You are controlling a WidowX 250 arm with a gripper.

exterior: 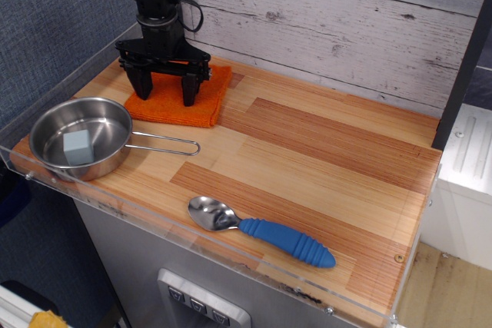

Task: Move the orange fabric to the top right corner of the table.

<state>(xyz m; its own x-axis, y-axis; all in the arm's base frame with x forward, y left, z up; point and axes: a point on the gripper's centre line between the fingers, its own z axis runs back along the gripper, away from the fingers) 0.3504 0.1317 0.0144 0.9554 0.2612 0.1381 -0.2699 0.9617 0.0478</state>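
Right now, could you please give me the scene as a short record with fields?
gripper: open, fingers resting on the cloth, pointing down
orange fabric: flat at the table's back left, under the gripper
table: wood planks, clear rim
steel pan: front left, handle pointing right
grey cube: inside the pan
spoon: blue handle, near the front edge
task state: fabric not yet at the right corner

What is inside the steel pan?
A single grey block sits in the pan, left of centre. The pan floor beneath the block is hidden; the rest looks bare.
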